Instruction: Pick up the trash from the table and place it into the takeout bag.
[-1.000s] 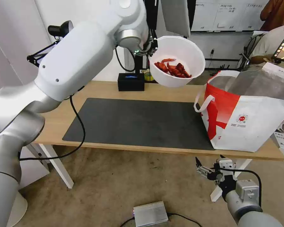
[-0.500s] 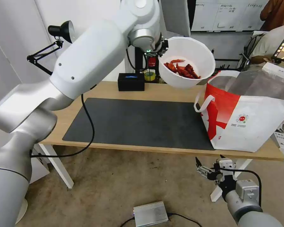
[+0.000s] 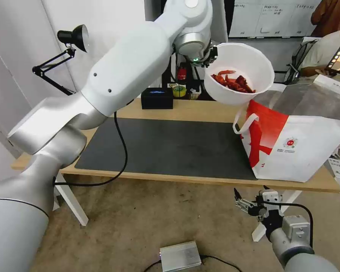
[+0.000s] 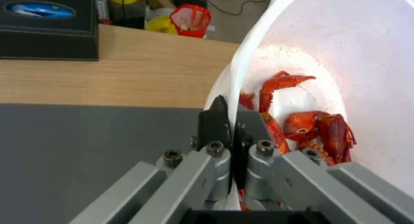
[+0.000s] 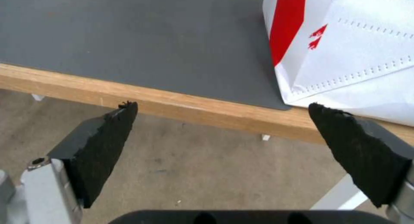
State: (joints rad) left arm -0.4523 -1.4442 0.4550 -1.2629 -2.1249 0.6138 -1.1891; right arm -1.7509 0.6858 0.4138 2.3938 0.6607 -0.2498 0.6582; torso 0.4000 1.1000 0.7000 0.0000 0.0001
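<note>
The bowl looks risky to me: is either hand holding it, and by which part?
The left hand holds the white bowl of crayfish shells by its rim, one finger inside the wall and one outside. The right hand is open, low before the table edge, holding nothing.

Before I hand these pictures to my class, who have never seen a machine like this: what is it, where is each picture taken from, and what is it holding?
It is a wheeled robot with two arms. One picture comes from a camera on its head, the other two from cameras on its wrists. The left hand is shut on the rim of a white round bowl of red crayfish shells, held tilted in the air just above the left edge of the large white-and-red takeout bag. That bag stands on a long light-wood table with a dark grey mat; a black rectangular box sits at the back. The right hand hangs open and empty below the table's front edge.
</note>
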